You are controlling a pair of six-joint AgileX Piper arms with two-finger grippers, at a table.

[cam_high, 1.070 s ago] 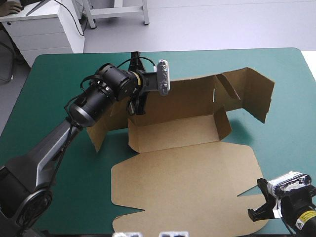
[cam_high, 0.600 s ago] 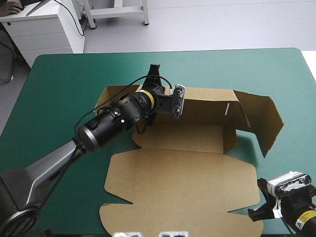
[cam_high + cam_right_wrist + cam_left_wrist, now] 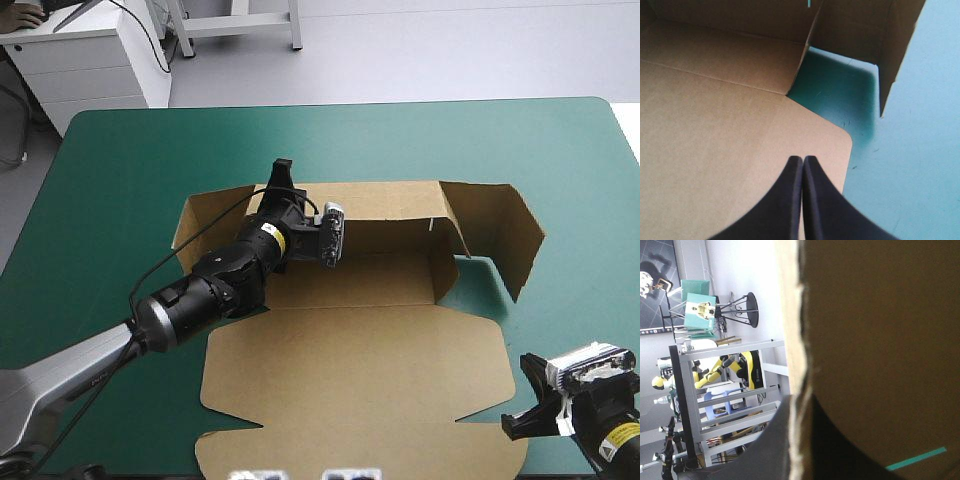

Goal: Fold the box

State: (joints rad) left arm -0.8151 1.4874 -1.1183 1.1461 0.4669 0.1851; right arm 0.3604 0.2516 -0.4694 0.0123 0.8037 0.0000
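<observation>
The left gripper [image 3: 284, 190] pinches the box [image 3: 360, 340] by its back wall [image 3: 390, 205], which may slip and flop; the right gripper [image 3: 803, 164] is clenched, empty.

The left gripper [image 3: 282, 178], pinching the box's [image 3: 360, 275] rear wall [image 3: 390, 205], first swung out to the right, then drew back left and nearer. The box slid and turned with it. Its flat lid [image 3: 350, 370] now lies farther left. Of the 2 side flaps, the left flap [image 3: 205, 215] has opened out in line with the wall, and the right flap [image 3: 500, 235] has swung back inward.
</observation>
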